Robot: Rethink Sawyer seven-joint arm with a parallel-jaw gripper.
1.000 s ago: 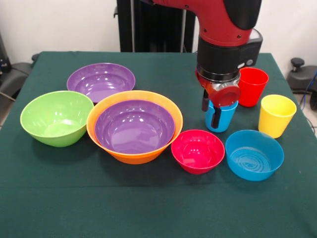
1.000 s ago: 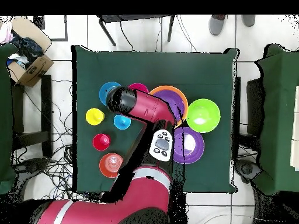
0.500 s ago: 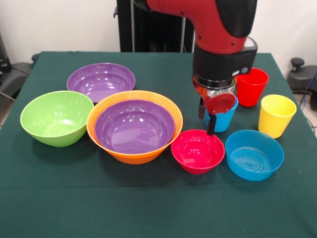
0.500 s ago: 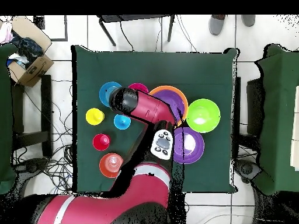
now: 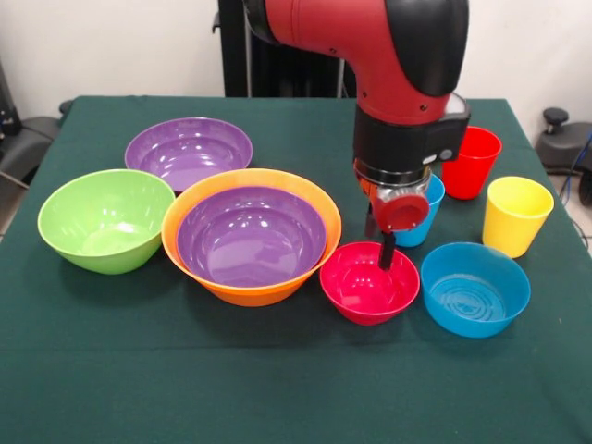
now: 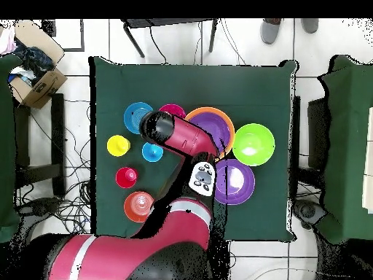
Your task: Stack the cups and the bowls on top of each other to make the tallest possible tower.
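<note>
My gripper (image 5: pixel 379 242) hangs open over the far rim of the small pink-red bowl (image 5: pixel 368 285), one dark finger (image 5: pixel 387 252) dipping just inside it, holding nothing. The blue cup (image 5: pixel 424 220) stands upright right behind the gripper, partly hidden by it. The red cup (image 5: pixel 472 162) and yellow cup (image 5: pixel 516 215) stand to the right, and the small blue bowl (image 5: pixel 474 289) lies right of the pink-red one. The large orange bowl (image 5: pixel 242 294) holds a purple bowl (image 5: pixel 250 236). In the overhead view the arm's wrist (image 6: pixel 156 125) covers the gripper.
A second purple bowl (image 5: pixel 188 151) and the lime green bowl (image 5: pixel 106 219) sit to the left of the orange one. A small orange bowl (image 6: pixel 138 206) shows only from overhead, near the robot's base. A cardboard box (image 6: pixel 33 73) stands off the table.
The gripper has left the blue cup, moving slightly left and lower, to the pink-red bowl's rim. The cup has stayed in place.
</note>
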